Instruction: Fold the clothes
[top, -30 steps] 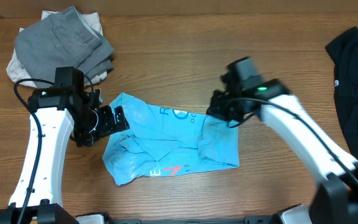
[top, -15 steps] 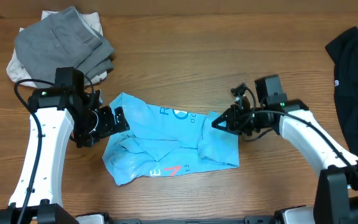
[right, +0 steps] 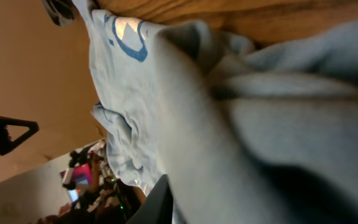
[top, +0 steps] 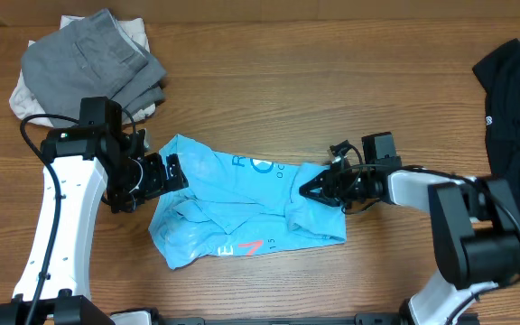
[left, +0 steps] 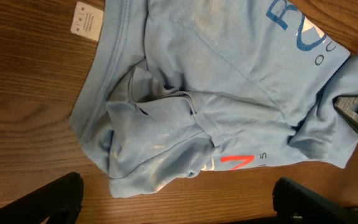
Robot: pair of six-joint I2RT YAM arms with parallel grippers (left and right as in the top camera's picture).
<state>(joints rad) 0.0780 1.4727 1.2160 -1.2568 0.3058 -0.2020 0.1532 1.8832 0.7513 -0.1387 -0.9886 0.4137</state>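
Observation:
The light blue T-shirt (top: pixel 242 203) lies crumpled at the table's middle, with its blue logo and a red mark showing (left: pixel 216 93). My left gripper (top: pixel 152 181) hovers at the shirt's left edge, open, with nothing between its fingers (left: pixel 179 199). My right gripper (top: pixel 307 190) lies low at the shirt's right edge, its fingers drawn to a point and shut. The tip rests against the fabric (left: pixel 356 115). Blue cloth (right: pixel 135 93) fills the right wrist view, and only one finger (right: pixel 160 202) shows there. Whether any fabric is pinched is hidden.
A pile of grey and off-white garments (top: pixel 88 59) sits at the back left. A black garment (top: pixel 517 117) lies along the right edge. A white label (left: pixel 86 18) shows on the shirt's hem near the left gripper.
The right arm swung round and dropped low. Its gripper went from the shirt's upper right corner to its right edge. The left arm and the shirt stayed put.

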